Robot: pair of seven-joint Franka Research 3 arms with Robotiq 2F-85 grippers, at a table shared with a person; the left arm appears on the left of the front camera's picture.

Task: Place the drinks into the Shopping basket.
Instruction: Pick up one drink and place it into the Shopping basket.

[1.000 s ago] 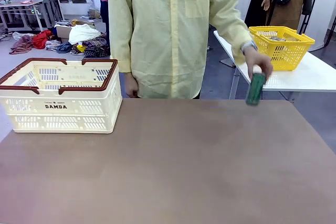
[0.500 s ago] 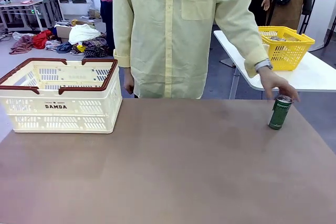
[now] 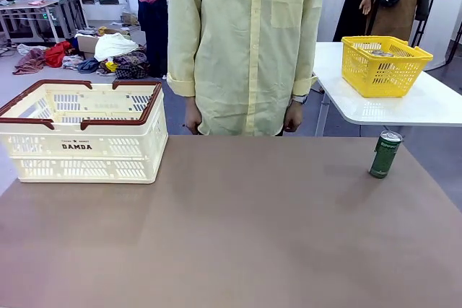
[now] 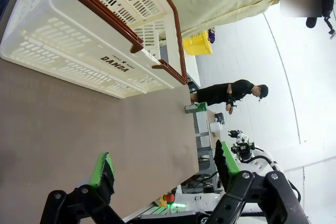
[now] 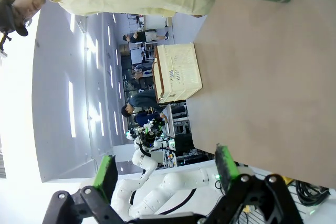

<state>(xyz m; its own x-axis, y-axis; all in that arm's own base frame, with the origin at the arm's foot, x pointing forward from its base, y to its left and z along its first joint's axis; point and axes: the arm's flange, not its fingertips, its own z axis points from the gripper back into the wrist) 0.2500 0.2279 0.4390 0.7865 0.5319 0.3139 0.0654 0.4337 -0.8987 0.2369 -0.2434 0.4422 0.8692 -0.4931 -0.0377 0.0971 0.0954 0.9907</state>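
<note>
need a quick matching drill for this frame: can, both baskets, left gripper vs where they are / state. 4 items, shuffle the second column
Column A
1. green can
2. Shopping basket
3. yellow basket
4. left gripper

Column B
a. on the white side table behind
b. open, nothing between its fingers
c. upright near the right edge of the brown table
d. on the brown table's left side, toward the far edge

Pairs: 1-c, 2-d, 3-a, 4-b
</note>
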